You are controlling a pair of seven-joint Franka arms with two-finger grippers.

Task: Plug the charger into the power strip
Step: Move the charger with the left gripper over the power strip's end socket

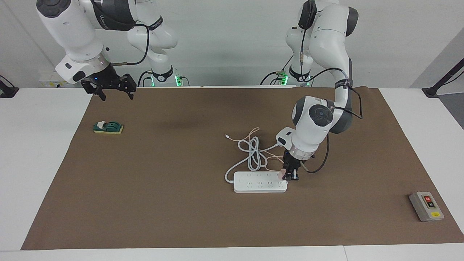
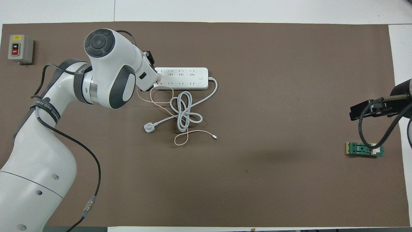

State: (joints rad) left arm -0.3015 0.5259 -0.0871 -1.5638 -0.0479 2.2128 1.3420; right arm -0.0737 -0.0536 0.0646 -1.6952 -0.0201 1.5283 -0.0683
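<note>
Pale-pink and cube-shaped, the small charger (image 1: 281, 174) is pinched in the left claw (image 1: 290, 176), which is over the end of the long flat white power strip (image 1: 259, 182) toward the left arm's end of the desk. The charger sits at the strip's top face; whether its prongs are in a socket I cannot tell. Its thin pink cable (image 2: 161, 103) trails on the brown mat (image 1: 163, 203) toward the robots, over the strip's coiled thick white cord (image 2: 185, 111). The right claw (image 1: 108, 85) is spread and holds nothing, raised over the mat toward the right arm's end, above a small green block (image 1: 108, 127). A grey switch box (image 1: 426, 206) lies at the left arm's end.
</note>
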